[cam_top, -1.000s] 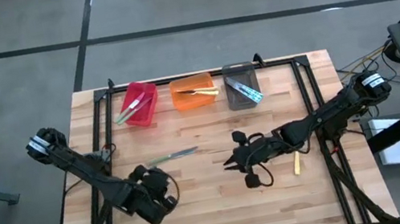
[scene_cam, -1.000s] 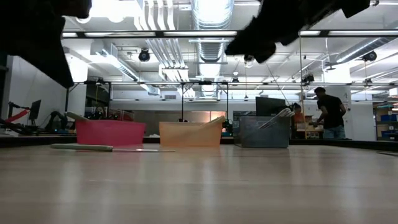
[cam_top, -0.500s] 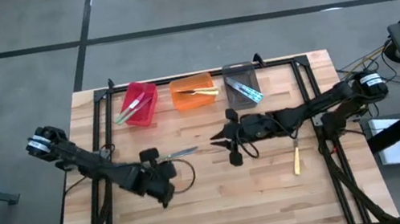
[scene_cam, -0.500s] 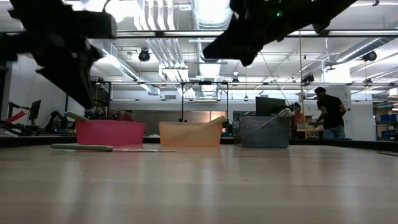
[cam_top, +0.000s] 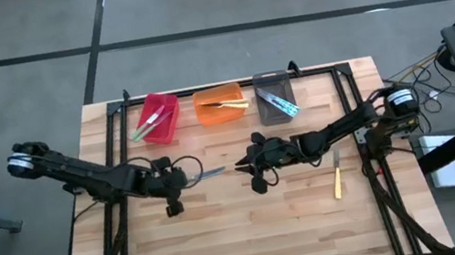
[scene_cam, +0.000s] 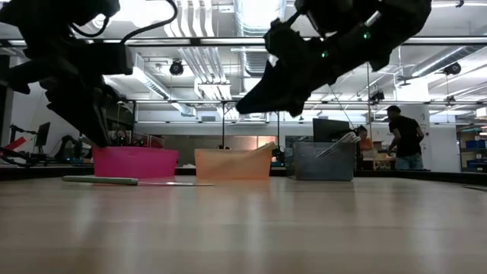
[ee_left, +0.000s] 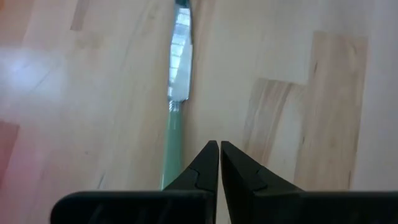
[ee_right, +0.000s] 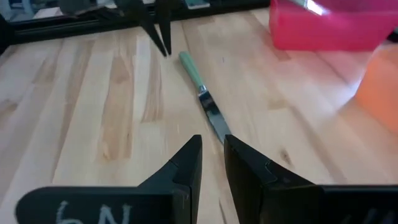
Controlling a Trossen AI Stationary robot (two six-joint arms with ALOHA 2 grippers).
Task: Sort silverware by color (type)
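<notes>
we saw left gripper (cam_top: 182, 179) shut, empty, beside green knife (cam_top: 206, 175); right gripper (cam_top: 242, 167) slightly parted, empty, near blade. we judged: open jaws, straddle handle, then carry to red bin (cam_top: 158, 119).

A wooden table (cam_top: 255, 234) of pale planks stands on a grey concrete floor (cam_top: 17, 88) crossed by dark lines. Along its far edge three plastic bins sit in a row, near one another: a red bin (cam_top: 158, 119), an orange bin (cam_top: 220, 105) in the middle and a grey bin (cam_top: 274, 97). Far back in the room a person (scene_cam: 402, 137) stands at a bench under ceiling ducts (scene_cam: 259, 15).
</notes>
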